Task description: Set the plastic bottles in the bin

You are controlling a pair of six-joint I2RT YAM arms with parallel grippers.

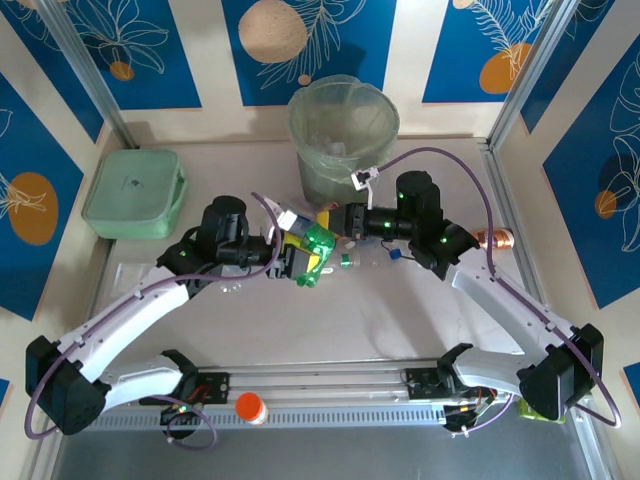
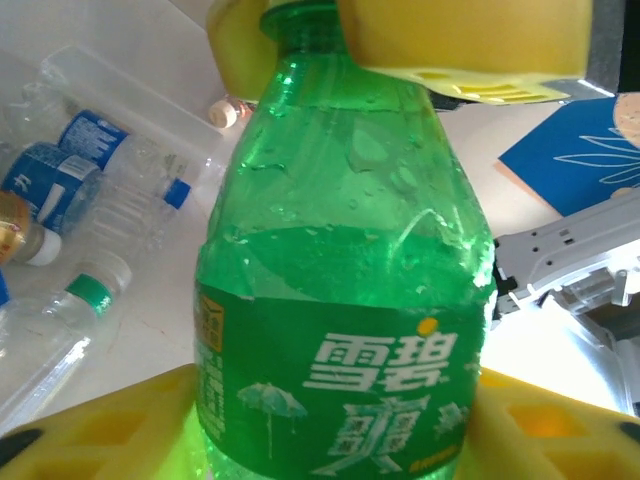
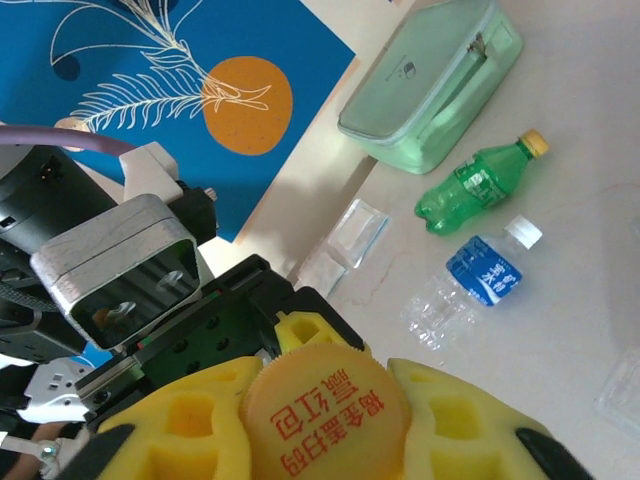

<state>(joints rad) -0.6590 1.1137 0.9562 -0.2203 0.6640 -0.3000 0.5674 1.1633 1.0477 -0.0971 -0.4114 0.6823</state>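
Between the two pairs of jaws, where they meet over mid surface (image 1: 380, 320): one green bottle (image 1: 318, 248). Right jaws closed on its yellow cap (image 3: 320, 410), with yellow pads (image 3: 190, 425) tight at both sides of it. Left jaws around the labelled body, with pads (image 2: 545, 425) just beside the plastic on each side; pressing or loose, cannot tell.

Just beyond the right jaws, toward the far wall: bin (image 1: 322, 175), upright, with pale green liner, apart from the green bottle.

Below and left of the left jaws, in its wrist view: several clear bottles (image 2: 140, 195) lying on the surface, with blue labels and blue, white and green caps.

Beyond the right jaws, in its wrist view: second green bottle (image 3: 478, 185) and a blue-label bottle (image 3: 482, 272), both lying flat, near a mint box (image 3: 430, 85).

Well behind both pairs of jaws, at the near edge between the arm bases: orange-capped bottle (image 1: 250, 408).
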